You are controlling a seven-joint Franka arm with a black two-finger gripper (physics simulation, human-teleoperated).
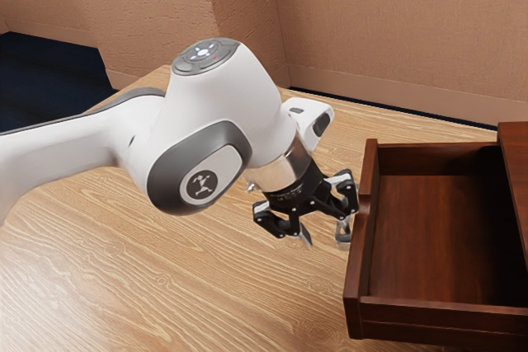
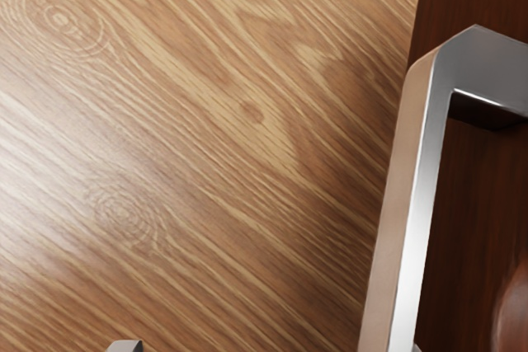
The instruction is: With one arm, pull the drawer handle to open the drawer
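Drawer [image 1: 437, 237] of dark reddish-brown wood, at the exterior view's right, standing pulled out from a cabinet body [image 1: 515, 195] of the same wood at that view's right edge; its bare inner floor is open to view from above, framed by a front panel and low side walls. Table [image 1: 124, 286]: a broad light oak surface with bold grain, carrying the drawer and running under the whole scene. Tan walls [image 1: 371, 14] rise behind it, and a dark blue floor [image 1: 41, 72] shows at the exterior view's upper left.

Arm [image 1: 206, 121]: white with grey joint caps, entering from the exterior view's left and reaching toward its right, the hand tilted down toward the drawer's front panel.

Gripper [image 1: 324, 237]: black, held low over the table just outside the front panel. Its fingers [image 1: 306, 237] stand apart and are not clamped on anything; the finger nearer the drawer lies close against the panel, and contact there cannot be told.

Handle [image 2: 412, 204]: a brushed-metal bar bent at a square corner, mounted on the dark front panel and standing off from it. In the wrist view it runs alongside the oak grain, with a silver fingertip [image 2: 124, 345] well apart from it over the bare table.
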